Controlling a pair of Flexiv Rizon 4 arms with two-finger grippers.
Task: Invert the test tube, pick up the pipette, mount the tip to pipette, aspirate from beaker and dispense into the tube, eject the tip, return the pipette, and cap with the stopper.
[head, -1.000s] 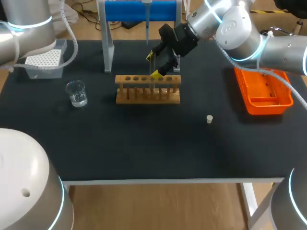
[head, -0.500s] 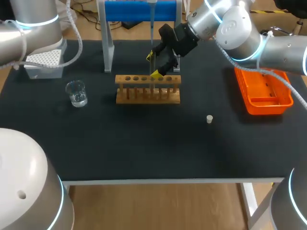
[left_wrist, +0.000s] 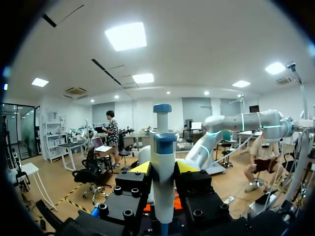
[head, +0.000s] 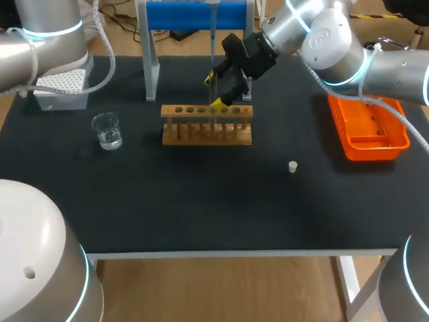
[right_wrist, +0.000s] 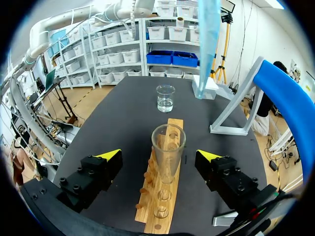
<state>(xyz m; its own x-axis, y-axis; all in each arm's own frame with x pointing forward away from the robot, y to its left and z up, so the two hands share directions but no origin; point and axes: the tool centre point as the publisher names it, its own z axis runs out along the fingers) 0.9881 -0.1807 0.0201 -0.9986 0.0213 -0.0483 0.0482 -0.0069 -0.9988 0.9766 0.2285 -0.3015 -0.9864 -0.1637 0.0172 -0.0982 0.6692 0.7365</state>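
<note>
In the left wrist view my left gripper (left_wrist: pixel 163 169) is shut on the white and blue pipette (left_wrist: pixel 163 147), which stands upright between its fingers. The pipette's long clear tip (head: pixel 212 37) hangs from the top of the head view, above the wooden rack (head: pixel 206 125). My right gripper (head: pixel 214 92) is open at the rack's far side. A clear test tube (right_wrist: pixel 168 150) stands mouth-up in the rack, between that gripper's fingers without touching them. The pipette tip (right_wrist: pixel 208 44) hangs ahead of it and higher. The beaker (head: pixel 107 130) holds water. The white stopper (head: pixel 293 166) lies to the right of the rack.
A blue and grey pipette stand (head: pixel 153 60) rises behind the rack. A tip box (head: pixel 62 86) sits at the back left, and an orange bin (head: pixel 367 127) lies at the right. Bare black mat (head: pixel 201 201) runs from the rack to the front edge.
My left arm has shifted a little to the right, carrying the pipette tip to a spot over the rack; it then held still. The right gripper has not moved.
</note>
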